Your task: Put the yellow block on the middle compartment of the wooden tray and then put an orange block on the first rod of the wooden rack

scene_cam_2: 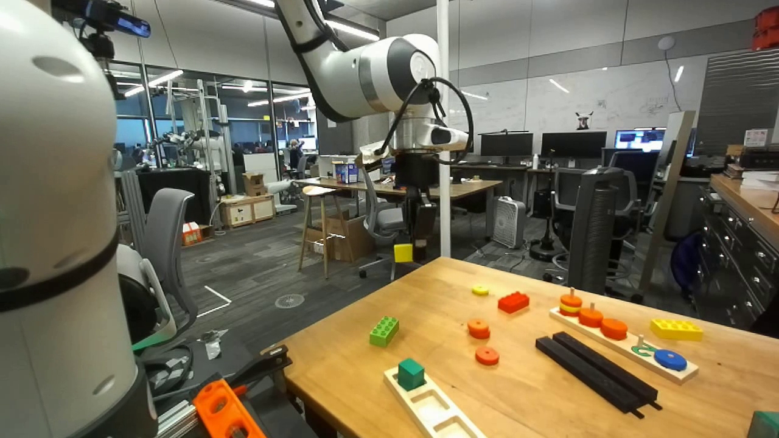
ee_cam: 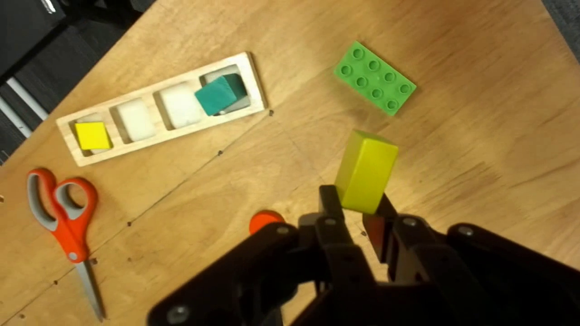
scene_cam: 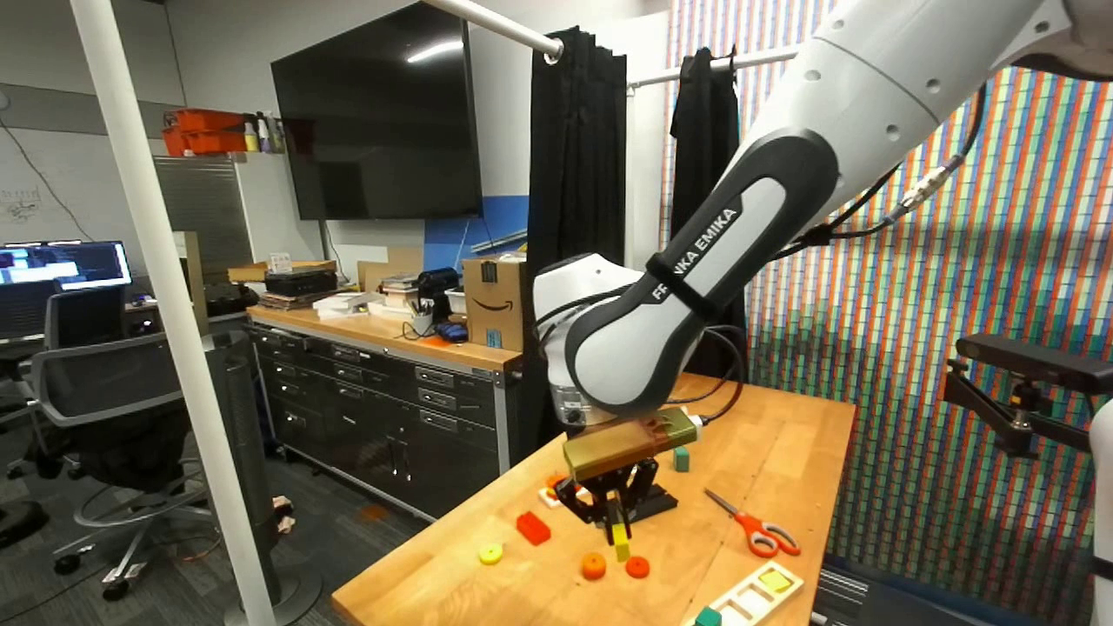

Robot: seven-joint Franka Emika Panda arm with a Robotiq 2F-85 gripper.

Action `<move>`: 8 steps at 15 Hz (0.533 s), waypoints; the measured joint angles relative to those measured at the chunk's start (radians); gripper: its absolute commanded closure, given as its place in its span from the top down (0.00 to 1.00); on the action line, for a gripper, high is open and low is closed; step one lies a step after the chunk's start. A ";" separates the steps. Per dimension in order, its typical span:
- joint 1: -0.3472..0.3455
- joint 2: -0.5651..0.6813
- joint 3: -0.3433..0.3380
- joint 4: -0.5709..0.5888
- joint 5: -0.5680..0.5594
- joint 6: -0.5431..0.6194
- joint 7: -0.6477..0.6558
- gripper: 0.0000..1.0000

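Note:
My gripper [ee_cam: 357,206] is shut on a yellow block [ee_cam: 368,174] and holds it tilted above the table; it also shows in both exterior views [scene_cam: 621,542] [scene_cam_2: 403,253]. The pale wooden tray [ee_cam: 155,113] lies apart from it, at the upper left in the wrist view. A second yellow block [ee_cam: 93,136] sits in one end compartment and a teal block [ee_cam: 221,94] leans in the other; the inner compartments are bare. The wooden rack [scene_cam_2: 627,348] carries orange, yellow and blue rings on its rods. An orange block [scene_cam_2: 478,328] and a red-orange disc [scene_cam_2: 487,356] lie on the table.
Orange-handled scissors [ee_cam: 74,226] lie beside the tray. A green brick [ee_cam: 375,78], a red brick [scene_cam_2: 513,302], a yellow brick [scene_cam_2: 675,329] and a yellow disc [scene_cam_2: 480,291] are on the table. Flat black bars [scene_cam_2: 596,371] lie before the rack. Another teal block [scene_cam: 681,459] stands farther back.

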 measured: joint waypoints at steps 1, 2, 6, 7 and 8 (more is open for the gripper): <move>-0.018 -0.027 0.009 -0.029 -0.003 0.001 -0.014 0.12; -0.038 -0.052 0.018 -0.059 -0.008 0.006 -0.034 0.12; -0.110 -0.092 0.031 -0.160 -0.045 0.091 -0.118 0.12; -0.128 -0.093 0.031 -0.185 -0.048 0.126 -0.144 0.12; -0.147 -0.093 0.031 -0.209 -0.051 0.164 -0.173 0.12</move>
